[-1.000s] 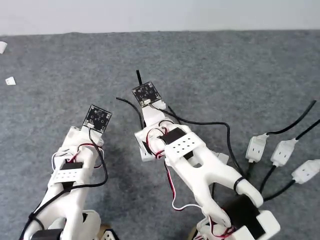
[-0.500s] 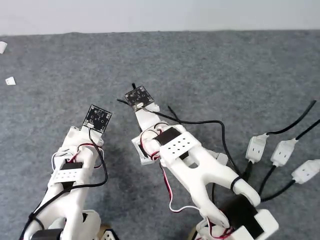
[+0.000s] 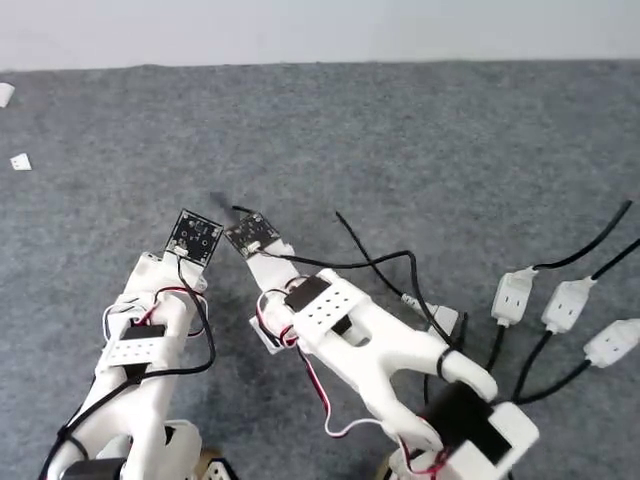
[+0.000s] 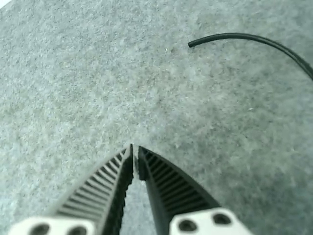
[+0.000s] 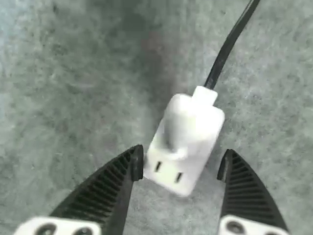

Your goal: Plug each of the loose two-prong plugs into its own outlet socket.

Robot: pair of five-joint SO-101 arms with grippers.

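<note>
Covering the frame, one grey felt table (image 3: 450, 130) is bearing two white arms (image 3: 135, 350) side by side at the bottom. Three white outlet sockets (image 3: 510, 295) on black cords are lying at the right edge. The right gripper (image 5: 183, 152) is keeping its jaws wide apart, flanking one white two-slot connector (image 5: 188, 132). The left gripper (image 4: 135, 148) is pressing its jaws together, empty, near one black cord end (image 4: 191, 44).

The table (image 3: 450, 130) was covered with a grey cloth like felt, rough and matt. The outlet socket (image 5: 188, 142) was of white plastic, smooth and a little glossy, and its cable (image 5: 230, 49) had a black matt sheath. The fingers (image 4: 166, 181) of the left gripper (image 4: 135, 149) were of black matt plastic with fine ribs; the arms (image 3: 385, 345) had shells of white matt plastic.
</note>
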